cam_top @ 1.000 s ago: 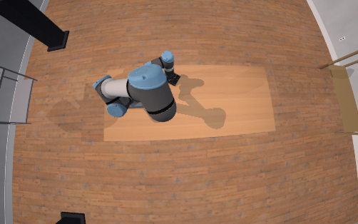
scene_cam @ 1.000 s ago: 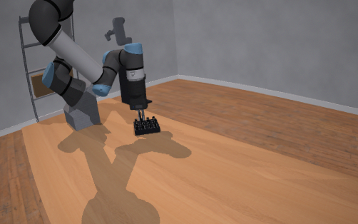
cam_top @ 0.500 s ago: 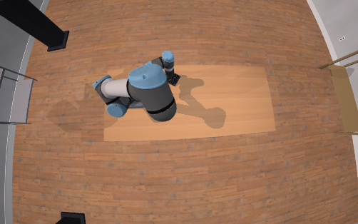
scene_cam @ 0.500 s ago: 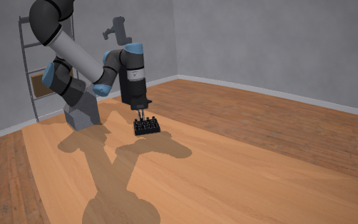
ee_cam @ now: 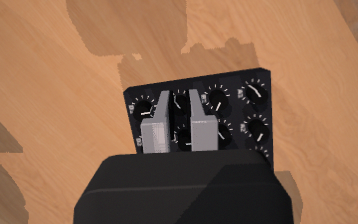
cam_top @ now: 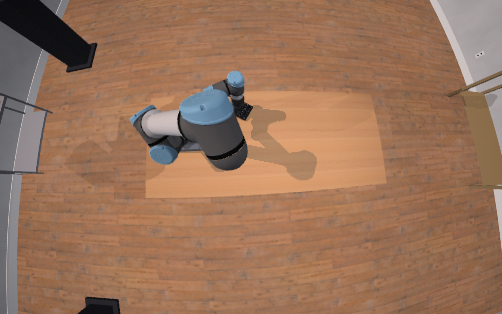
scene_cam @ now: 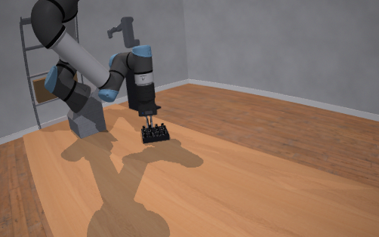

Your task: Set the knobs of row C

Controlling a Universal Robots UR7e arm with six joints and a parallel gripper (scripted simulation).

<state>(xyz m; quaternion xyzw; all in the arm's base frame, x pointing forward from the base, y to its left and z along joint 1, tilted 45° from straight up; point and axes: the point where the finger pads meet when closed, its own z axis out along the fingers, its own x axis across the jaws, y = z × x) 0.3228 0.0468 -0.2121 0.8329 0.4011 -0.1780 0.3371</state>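
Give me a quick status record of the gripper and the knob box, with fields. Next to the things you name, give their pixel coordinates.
box: knob box (cam_top: 244, 111) (scene_cam: 156, 139) (ee_cam: 240, 80), standing on the table (cam_top: 340, 135) (scene_cam: 234, 173) (ee_cam: 50, 55)
gripper: over the box, pointing down (scene_cam: 149, 126) (ee_cam: 180, 97)
between_fingers: knob C1 (ee_cam: 181, 104)
grip_on_C1: cannot tell
A1_and_A2: in view, clear of the fingers, knobs A1 (ee_cam: 256, 95) and A2 (ee_cam: 258, 131)
row_4: hidden in wrist view
arm_withdrawn: no

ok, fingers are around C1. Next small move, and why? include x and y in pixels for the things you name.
I'd turn the claw (scene_cam: 150, 127) (ee_cam: 180, 105) slightly counterclockwise as the wrist view shows it, then recheck before releasing: it straddles knob C1 (ee_cam: 181, 105), whose white line looks a bit steeper than knob A1's (ee_cam: 256, 93). The fingers crowd C1's marks, so its exact mark is uncertain.
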